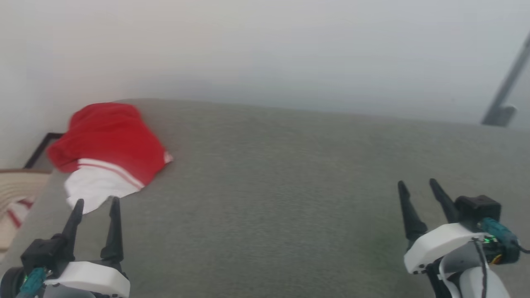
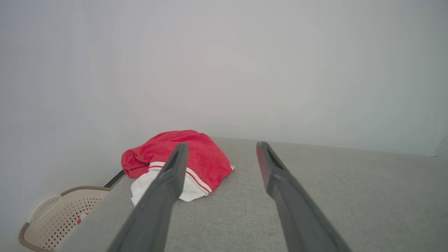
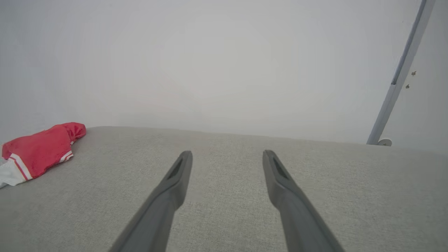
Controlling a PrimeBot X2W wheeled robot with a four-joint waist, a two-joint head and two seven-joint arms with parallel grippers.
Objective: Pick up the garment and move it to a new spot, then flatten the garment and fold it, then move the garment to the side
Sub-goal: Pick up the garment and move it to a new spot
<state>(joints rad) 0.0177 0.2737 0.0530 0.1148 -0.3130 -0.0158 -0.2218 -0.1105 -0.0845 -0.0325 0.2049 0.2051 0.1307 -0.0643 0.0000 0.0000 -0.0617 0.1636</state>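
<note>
The garment (image 1: 109,145) lies bunched in a heap at the far left corner of the grey fabric surface, bright red with a white sleeve and thin stripes toward me. The left wrist view has the garment (image 2: 206,159) just ahead, partly behind one finger. From the right wrist, the garment (image 3: 38,150) sits far to the left. My left gripper (image 1: 97,202) hovers open right in front of the white sleeve, nothing between its fingers. My right gripper (image 1: 417,183) stands open over bare surface at the lower right, well away from the garment.
A beige perforated basket (image 2: 59,215) stands beside the surface's left edge, below the garment, with a bit of red-and-white cloth inside. A grey pole (image 1: 506,93) leans against the pale wall at the back right. The grey surface (image 1: 281,186) stretches wide between the grippers.
</note>
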